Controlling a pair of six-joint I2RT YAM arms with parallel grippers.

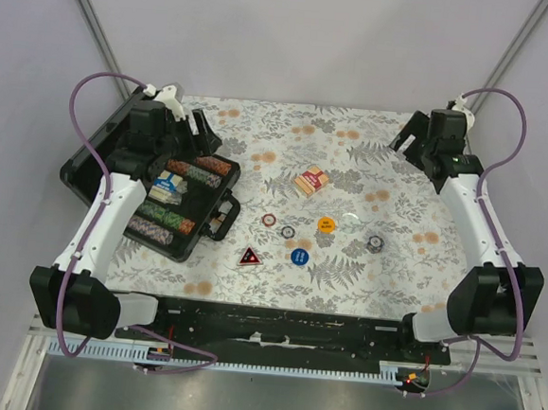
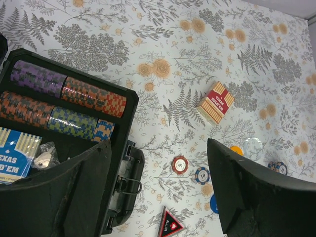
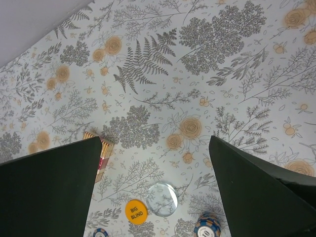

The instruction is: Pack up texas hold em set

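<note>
The black case lies open at the left, with rows of striped chips and a blue card box inside. On the cloth lie the red-orange card box, an orange button, a blue button, the dark triangle, a red chip, a dark chip and a small chip stack. My left gripper hovers open and empty above the case's far edge. My right gripper is open and empty, high at the far right.
A clear round disc lies beside the orange button. The case handle sticks out toward the loose pieces. The flowered cloth covers the table, and grey walls close it in on three sides.
</note>
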